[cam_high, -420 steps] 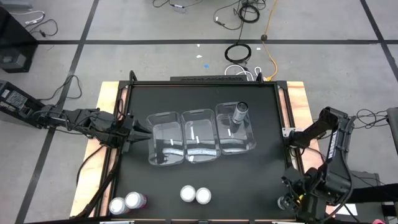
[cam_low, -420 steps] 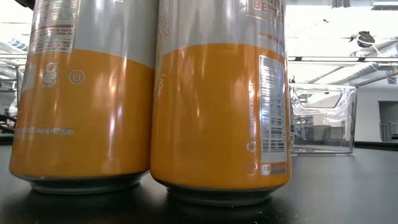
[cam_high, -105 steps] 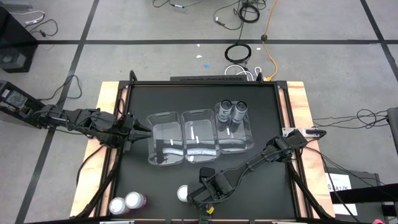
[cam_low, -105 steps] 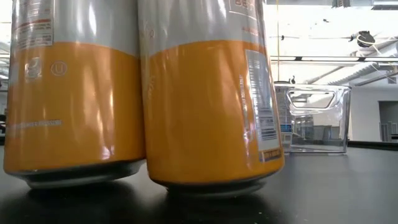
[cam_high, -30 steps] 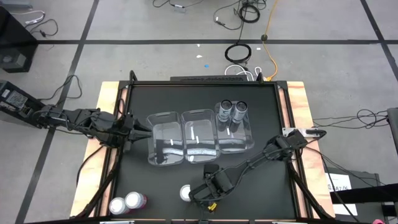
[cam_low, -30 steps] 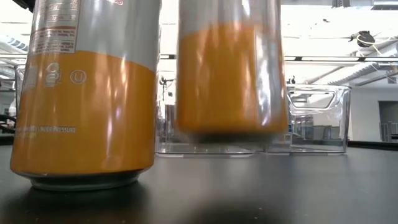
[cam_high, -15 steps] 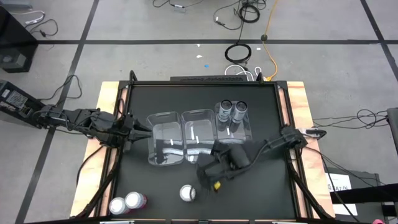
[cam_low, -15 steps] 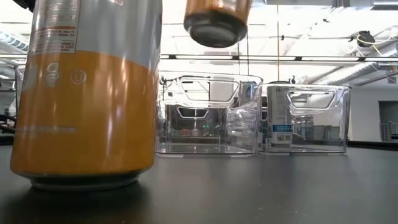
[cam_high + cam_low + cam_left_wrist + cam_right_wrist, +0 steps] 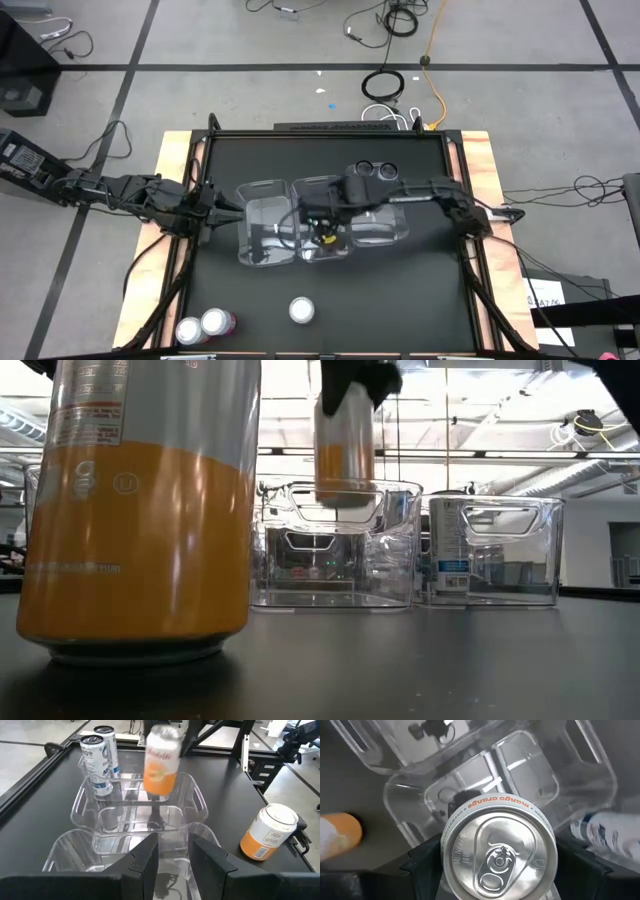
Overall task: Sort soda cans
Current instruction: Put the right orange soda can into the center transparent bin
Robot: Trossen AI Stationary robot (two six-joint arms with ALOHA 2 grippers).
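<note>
My right gripper hangs over the middle clear bin and is shut on an orange can. The second orange can stands on its base near the table's near edge. Two grey cans stand upright in the right bin. Two pink cans stand at the near left corner. My left gripper waits open at the table's left side, beside the left bin. My right gripper pinches the orange can near its top, one finger on each side of the upper body. The fingers come from above, pointing down. The can hangs upright, lifted clear, over the middle bin, its bottom about level with the bin's rim.
Three clear bins stand in a row at the table's middle. The black tabletop shows bare between the bins and the near edge. Cables lie on the floor beyond the far edge.
My right gripper has lifted the orange can off the table beside the other orange can, carried it up and toward the far edge, and now holds it over the middle bin. The other orange can has stayed in place.
</note>
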